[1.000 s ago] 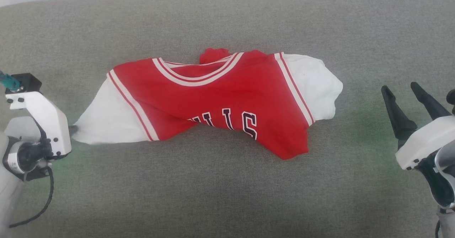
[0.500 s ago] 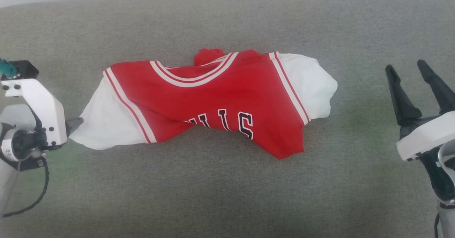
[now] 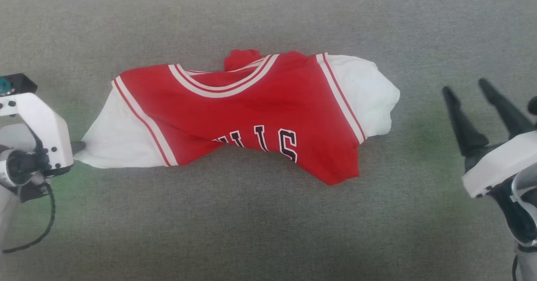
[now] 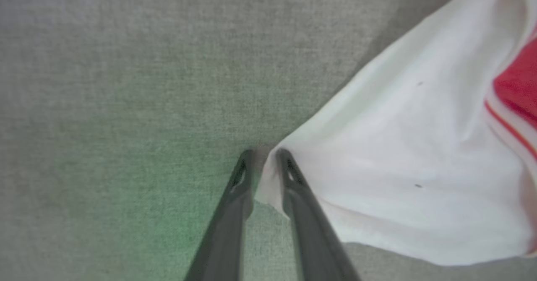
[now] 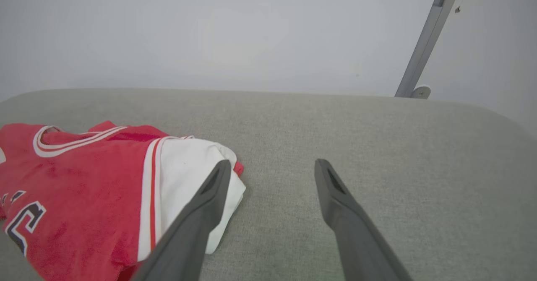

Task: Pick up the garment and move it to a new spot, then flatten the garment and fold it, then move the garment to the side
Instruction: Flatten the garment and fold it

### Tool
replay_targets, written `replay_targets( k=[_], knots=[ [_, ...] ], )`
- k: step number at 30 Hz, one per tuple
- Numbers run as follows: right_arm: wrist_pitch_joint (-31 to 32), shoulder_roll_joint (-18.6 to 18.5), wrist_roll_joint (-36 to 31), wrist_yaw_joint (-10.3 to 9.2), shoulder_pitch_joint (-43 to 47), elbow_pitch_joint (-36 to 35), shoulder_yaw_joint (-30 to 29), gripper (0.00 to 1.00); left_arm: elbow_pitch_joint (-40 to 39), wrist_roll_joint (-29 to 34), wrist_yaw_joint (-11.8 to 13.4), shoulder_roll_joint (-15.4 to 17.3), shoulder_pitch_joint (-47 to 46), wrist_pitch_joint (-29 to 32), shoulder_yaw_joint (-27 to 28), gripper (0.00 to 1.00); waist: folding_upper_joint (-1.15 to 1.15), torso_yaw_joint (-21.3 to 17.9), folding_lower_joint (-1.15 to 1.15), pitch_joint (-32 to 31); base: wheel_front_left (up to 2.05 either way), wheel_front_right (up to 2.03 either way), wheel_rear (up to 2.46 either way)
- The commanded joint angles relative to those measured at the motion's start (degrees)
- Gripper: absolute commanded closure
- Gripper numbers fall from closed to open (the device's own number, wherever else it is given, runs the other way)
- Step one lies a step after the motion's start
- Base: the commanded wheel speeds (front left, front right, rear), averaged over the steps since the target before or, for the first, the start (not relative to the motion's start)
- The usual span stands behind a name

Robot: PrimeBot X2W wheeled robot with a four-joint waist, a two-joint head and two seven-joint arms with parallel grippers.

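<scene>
The slim pinch could be lost if the garment [image 3: 251,109], crumpled at the middle of the grey cushion [image 3: 268,230], is dragged hard; the left gripper [image 4: 264,153] is seen nearly closed, apparently clamped on the white sleeve corner [image 4: 270,184], while the right gripper [image 3: 465,85] is held wide apart, touching nothing
</scene>
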Motion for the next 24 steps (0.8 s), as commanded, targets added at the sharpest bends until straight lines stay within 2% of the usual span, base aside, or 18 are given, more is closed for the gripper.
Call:
replay_targets(
  k=[1,7,16,17,18,19,20,21,24],
  knots=[
    [1.2,-0.4,0.6,-0.04,0.4,-0.1,0.5,0.0,1.2,-0.1,-0.5,-2.6,1.4,0.0,-1.2,1.0,0.0,0.3,0.0,0.2,0.0,0.0,0.0],
    [9.9,-1.2,3.6,-0.04,-1.6,2.5,2.9,0.0,2.6,0.9,-2.0,-4.2,-0.8,-1.8,-2.1,1.0,0.0,1.7,0.0,1.3,0.0,0.0,0.0],
    [19.6,-0.4,2.9,-0.04,-7.3,8.4,3.8,0.0,4.7,2.1,-4.2,-7.0,-4.1,-3.6,-3.5,1.0,0.0,4.5,0.0,2.8,0.0,0.0,0.0],
    [20.4,-0.1,2.8,-0.04,-7.8,9.0,4.0,0.05,4.9,2.1,-4.5,-7.3,-4.4,-3.7,-3.6,1.0,0.0,4.7,0.0,2.9,0.0,0.0,0.0],
    [21.2,0.2,2.7,-0.04,-8.1,9.7,3.9,0.27,5.1,2.2,-4.7,-7.5,-4.7,-3.9,-3.7,1.0,0.0,4.9,0.0,3.0,0.0,0.0,0.0],
    [21.8,0.3,2.5,-0.04,-8.7,10.2,4.2,0.55,5.3,2.3,-4.9,-7.7,-4.9,-4.1,-3.9,1.0,0.0,5.1,0.0,3.0,0.0,0.0,0.0],
    [21.8,0.3,2.5,-0.04,-8.7,10.2,4.2,0.55,5.3,2.3,-4.9,-7.7,-4.9,-4.1,-3.9,1.0,0.0,5.1,0.0,3.0,0.0,0.0,0.0],
    [22.5,0.5,2.1,-0.04,-9.3,11.0,4.1,1.0,5.7,2.3,-5.2,-7.9,-5.1,-4.4,-4.0,1.0,0.0,5.4,0.0,3.1,0.0,0.0,0.0],
    [23.5,0.9,2.1,-0.04,-10.0,11.9,4.2,1.0,6.4,2.3,-5.6,-8.1,-5.6,-4.9,-4.2,1.0,0.0,5.7,0.0,3.2,0.0,0.0,0.0]
  ],
)
